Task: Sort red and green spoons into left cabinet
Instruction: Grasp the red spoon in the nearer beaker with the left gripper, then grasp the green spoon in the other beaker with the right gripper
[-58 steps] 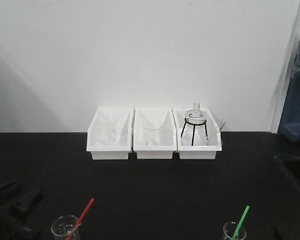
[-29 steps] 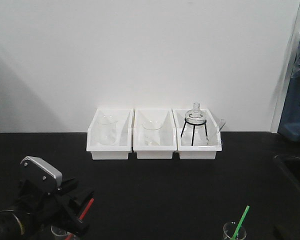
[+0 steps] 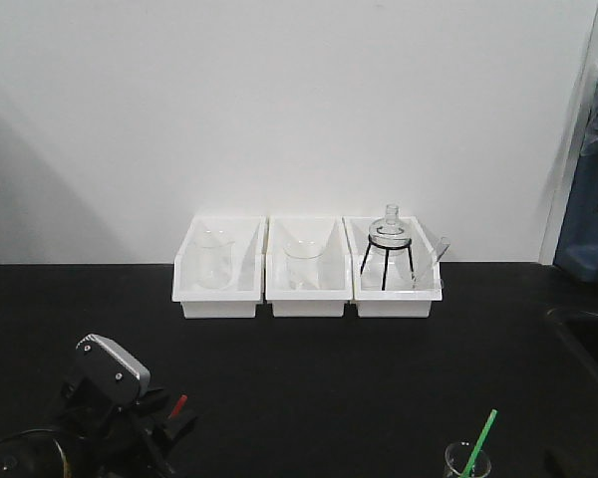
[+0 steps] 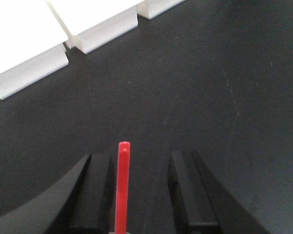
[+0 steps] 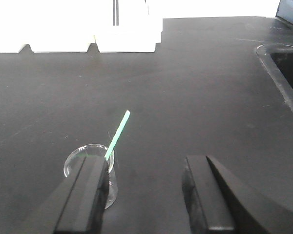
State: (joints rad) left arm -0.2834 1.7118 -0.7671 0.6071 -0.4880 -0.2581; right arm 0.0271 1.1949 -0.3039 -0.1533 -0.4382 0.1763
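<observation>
Your left fingers (image 4: 95,190) stand spread either side of the thin red plastic spoon (image 4: 122,185), your right fingers (image 5: 205,195) likewise spread beside the thin green plastic spoon (image 5: 117,134) in its glass beaker (image 5: 80,163).

front wide, wrists close, all see bins (image 3: 307,299)

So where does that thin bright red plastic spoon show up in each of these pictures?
Front-facing view: only the tip of the thin bright red plastic spoon shows, lower left, by the left arm.
Left wrist view: bottom centre, between the fingers of the open left gripper.
Right wrist view: not in it.
Shared landmark: the row of white plastic bins.
</observation>
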